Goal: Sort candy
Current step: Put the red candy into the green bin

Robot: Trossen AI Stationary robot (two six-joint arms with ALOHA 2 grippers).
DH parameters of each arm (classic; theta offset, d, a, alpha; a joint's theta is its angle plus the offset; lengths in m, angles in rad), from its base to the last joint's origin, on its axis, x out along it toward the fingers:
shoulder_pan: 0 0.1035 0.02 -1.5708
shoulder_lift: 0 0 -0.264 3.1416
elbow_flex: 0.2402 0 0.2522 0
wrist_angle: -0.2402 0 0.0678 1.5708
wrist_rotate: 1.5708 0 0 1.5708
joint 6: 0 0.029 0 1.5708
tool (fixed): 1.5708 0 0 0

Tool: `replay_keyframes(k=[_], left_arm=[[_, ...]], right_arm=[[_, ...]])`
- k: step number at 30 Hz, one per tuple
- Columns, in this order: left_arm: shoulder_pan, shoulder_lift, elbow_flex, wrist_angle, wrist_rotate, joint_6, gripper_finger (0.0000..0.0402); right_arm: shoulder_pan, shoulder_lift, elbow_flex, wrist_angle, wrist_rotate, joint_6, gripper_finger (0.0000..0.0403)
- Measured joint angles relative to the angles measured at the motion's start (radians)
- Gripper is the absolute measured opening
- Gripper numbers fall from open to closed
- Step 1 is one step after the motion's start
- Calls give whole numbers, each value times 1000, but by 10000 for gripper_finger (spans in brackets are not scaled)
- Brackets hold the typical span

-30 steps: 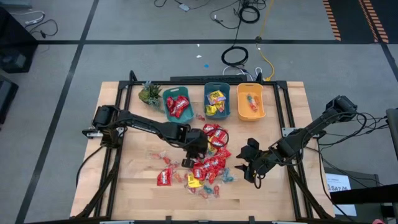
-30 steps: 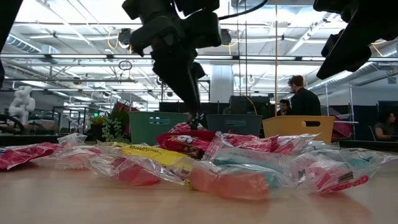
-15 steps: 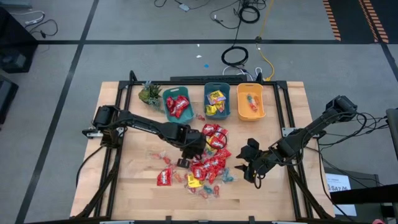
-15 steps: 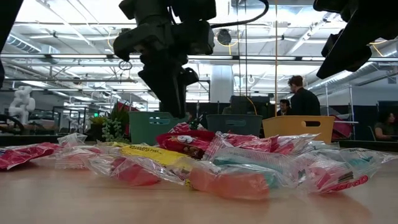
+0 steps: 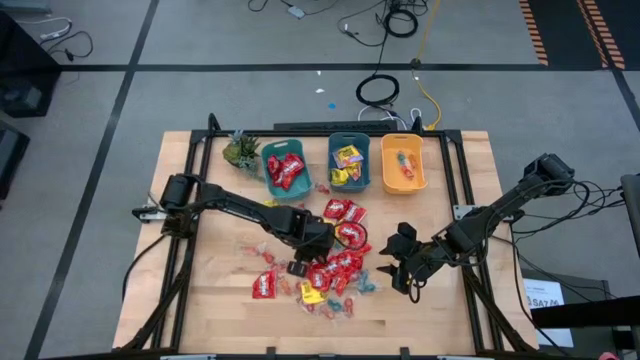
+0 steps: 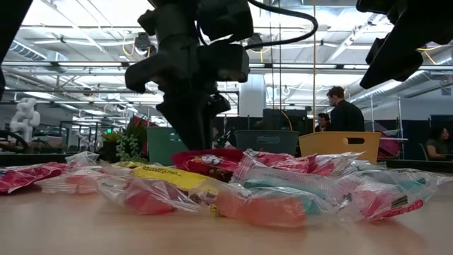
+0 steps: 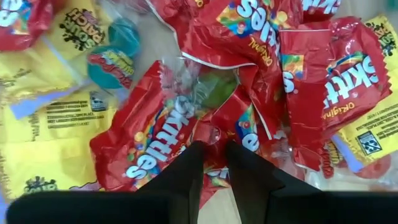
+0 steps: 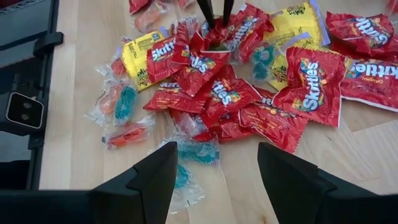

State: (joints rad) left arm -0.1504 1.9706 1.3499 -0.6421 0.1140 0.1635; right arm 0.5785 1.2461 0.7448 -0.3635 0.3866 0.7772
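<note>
While the left gripper (image 7: 212, 147) presses its tips down into the candy pile (image 5: 330, 262), its fingers stand only a narrow gap apart, closing on the crumpled edge of a red Skittles packet (image 7: 163, 142). Just beyond the tips lie more red packets (image 7: 249, 37), with yellow packets (image 7: 43, 106) and a teal twist-wrapped piece (image 7: 112, 53) to one side. Farther off, the right gripper (image 8: 214, 168) hovers beside the pile, fingers wide apart and empty.

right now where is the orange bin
In the high view the orange bin sits at the table's far edge, rightmost of the three bins, right beside the teal bin holding yellow packets.
</note>
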Motion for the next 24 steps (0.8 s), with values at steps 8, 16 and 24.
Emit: replay_keyframes(k=[8,16,24], left_arm=[[-5,-6,0,-30,-1,0,6],[-5,-77,-2,-37,-10,-1,3],[32,-204,-2,-52,-73,-52,2]], right_arm=[[0,0,0,-3,0,-4,214],[0,0,0,-7,0,-8,214],[0,0,0,-7,0,-8,214]])
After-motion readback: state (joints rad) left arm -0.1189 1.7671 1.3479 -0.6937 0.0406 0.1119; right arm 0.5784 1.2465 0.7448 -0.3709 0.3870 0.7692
